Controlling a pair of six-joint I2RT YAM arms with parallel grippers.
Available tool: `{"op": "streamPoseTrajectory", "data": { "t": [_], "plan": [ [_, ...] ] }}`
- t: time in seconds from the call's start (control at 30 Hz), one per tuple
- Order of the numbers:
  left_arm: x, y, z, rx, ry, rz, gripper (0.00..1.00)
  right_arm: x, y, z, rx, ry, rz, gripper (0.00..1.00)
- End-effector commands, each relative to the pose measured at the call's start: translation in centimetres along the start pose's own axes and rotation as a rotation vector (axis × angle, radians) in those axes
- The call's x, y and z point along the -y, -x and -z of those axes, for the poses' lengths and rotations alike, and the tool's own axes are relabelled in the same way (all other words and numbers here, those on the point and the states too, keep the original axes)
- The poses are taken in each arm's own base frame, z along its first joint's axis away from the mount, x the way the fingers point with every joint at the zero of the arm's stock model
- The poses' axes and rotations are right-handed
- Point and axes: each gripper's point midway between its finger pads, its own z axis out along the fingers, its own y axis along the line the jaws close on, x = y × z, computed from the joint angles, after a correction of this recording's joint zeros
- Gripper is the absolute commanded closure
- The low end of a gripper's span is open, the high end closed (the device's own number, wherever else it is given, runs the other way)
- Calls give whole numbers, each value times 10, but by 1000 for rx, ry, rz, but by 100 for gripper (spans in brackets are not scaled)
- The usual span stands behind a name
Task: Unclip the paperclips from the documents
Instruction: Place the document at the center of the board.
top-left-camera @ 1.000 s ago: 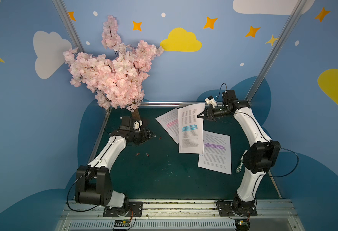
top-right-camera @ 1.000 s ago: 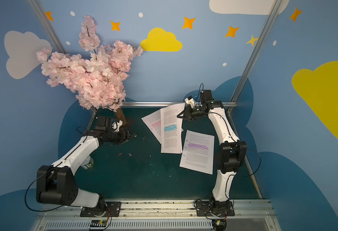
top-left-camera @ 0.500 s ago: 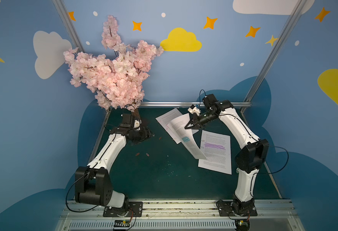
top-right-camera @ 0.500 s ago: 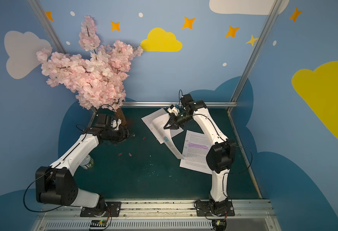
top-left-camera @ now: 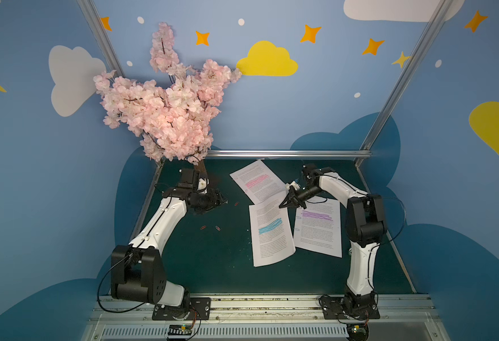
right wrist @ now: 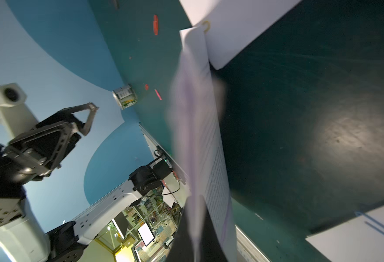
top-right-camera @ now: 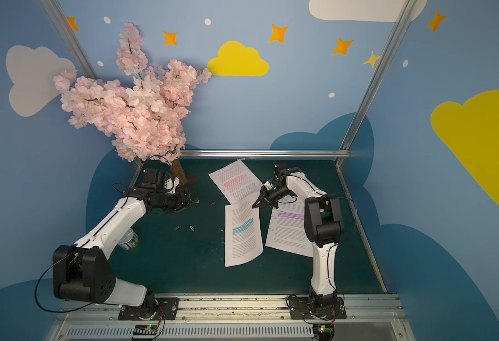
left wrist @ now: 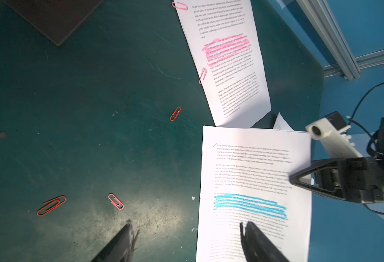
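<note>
Three white documents lie on the green mat in both top views: pink-banded (top-left-camera: pixel 257 184) (top-right-camera: pixel 236 184), blue-banded (top-left-camera: pixel 271 233) (top-right-camera: pixel 242 233), purple-banded (top-left-camera: pixel 319 227) (top-right-camera: pixel 289 230). My right gripper (top-left-camera: pixel 283 205) (top-right-camera: pixel 255 205) (right wrist: pixel 195 238) is shut on the blue-banded document's far right corner; the sheet (right wrist: pixel 197 136) hangs blurred from it. My left gripper (top-left-camera: pixel 223 200) (left wrist: pixel 186 226) hovers open and empty over the mat, well left of that document. Two paperclips (left wrist: pixel 180 5) (left wrist: pixel 202 76) sit on the pink-banded document. Three loose paperclips (left wrist: pixel 51 205) (left wrist: pixel 116 201) (left wrist: pixel 175 113) lie on the mat.
A pink blossom tree (top-left-camera: pixel 168 112) on a dark base plate (left wrist: pixel 54 20) stands at the back left, just behind my left gripper. A small can (top-right-camera: pixel 128 240) sits beside the left arm. A metal rail (top-left-camera: pixel 286 153) bounds the mat's far edge.
My right gripper has carried the blue-banded document from the back, off the pink-banded one, forward to a place in front of that one and left of the purple-banded one. The left arm has barely moved.
</note>
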Motion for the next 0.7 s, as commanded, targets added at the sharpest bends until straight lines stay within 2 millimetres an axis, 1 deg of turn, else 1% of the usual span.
{"op": "streamPoseTrajectory", "data": {
  "t": [0.0,0.07,0.2,0.33,0.43,0.47,0.5,0.53,0.57,0.6,0.67],
  "plan": [
    [-2,-5,0,-20,18,-13,24,17,-3,-14,-3,-62,10,100],
    [-1,-6,-2,-25,18,-15,24,30,1,-23,13,-87,-24,100],
    [0,-6,-2,-30,27,-27,24,52,6,-29,54,-158,-85,100],
    [3,-6,-5,-39,30,-40,24,65,9,-31,103,-186,-128,100],
    [8,-5,-7,-39,31,-59,24,70,9,-35,115,-184,-162,100],
    [9,-5,-8,-41,33,-62,24,73,7,-36,105,-194,-171,90],
    [11,-4,-9,-42,33,-69,24,78,3,-35,90,-227,-180,69],
    [12,-3,-11,-44,34,-72,24,84,-2,-30,79,-276,-184,52],
    [14,-2,-12,-45,36,-77,23,89,-6,-23,79,-319,-182,44],
    [16,0,-13,-44,36,-82,23,91,-8,-15,87,-347,-183,40],
    [23,4,-17,-41,40,-103,23,93,-12,11,131,-376,-180,32]
  ]
}}
